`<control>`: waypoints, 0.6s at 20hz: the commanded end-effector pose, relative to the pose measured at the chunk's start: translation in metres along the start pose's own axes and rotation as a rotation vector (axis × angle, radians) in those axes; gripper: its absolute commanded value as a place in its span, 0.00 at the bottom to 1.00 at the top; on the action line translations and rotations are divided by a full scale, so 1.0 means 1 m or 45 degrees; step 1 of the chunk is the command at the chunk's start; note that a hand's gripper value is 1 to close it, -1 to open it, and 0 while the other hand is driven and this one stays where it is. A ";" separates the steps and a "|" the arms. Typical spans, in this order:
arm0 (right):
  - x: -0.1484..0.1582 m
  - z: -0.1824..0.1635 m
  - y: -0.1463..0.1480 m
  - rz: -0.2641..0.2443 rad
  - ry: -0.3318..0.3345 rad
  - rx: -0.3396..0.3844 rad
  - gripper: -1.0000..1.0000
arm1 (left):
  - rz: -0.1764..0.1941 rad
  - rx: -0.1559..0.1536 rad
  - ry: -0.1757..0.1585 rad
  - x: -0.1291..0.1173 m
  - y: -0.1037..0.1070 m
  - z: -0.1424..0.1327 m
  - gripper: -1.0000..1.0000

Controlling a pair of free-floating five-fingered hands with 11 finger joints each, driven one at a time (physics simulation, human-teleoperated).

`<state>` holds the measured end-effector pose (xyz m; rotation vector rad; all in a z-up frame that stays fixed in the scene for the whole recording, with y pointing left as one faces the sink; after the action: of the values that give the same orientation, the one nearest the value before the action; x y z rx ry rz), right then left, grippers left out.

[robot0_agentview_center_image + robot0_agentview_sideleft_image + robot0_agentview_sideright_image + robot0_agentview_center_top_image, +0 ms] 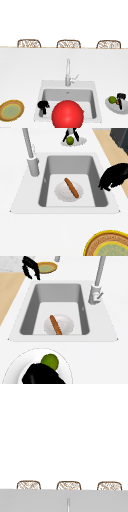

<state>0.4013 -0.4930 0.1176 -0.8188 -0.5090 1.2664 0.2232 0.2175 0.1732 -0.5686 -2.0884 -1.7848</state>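
White counter runs wide, grey sink set in it, metal tap behind the basin. Three wicker chairs line the counter's far edge. Wall behind is plain white, light flat and even. Wood floor shows beside the counter in the side views.

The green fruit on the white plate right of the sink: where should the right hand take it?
Grip the green fruit across its round middle, coming from above: it sits free on the white plate, and the right hand hangs just beside it.
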 end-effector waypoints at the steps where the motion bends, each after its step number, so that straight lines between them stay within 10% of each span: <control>1: 0.015 0.000 0.010 -0.018 0.058 0.002 1.00 | 0.000 0.000 0.000 0.000 0.000 0.000 0.50; 8: 0.007 -0.008 0.004 -0.084 0.107 -0.314 1.00 | 0.000 0.000 0.000 0.000 0.000 0.000 0.50; 12: 0.005 0.002 -0.014 -0.076 0.096 -0.293 1.00 | 0.000 0.000 0.000 0.000 0.000 0.000 0.50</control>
<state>0.4081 -0.4889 0.1178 -1.0359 -0.6356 1.1351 0.2232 0.2175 0.1732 -0.5686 -2.0884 -1.7848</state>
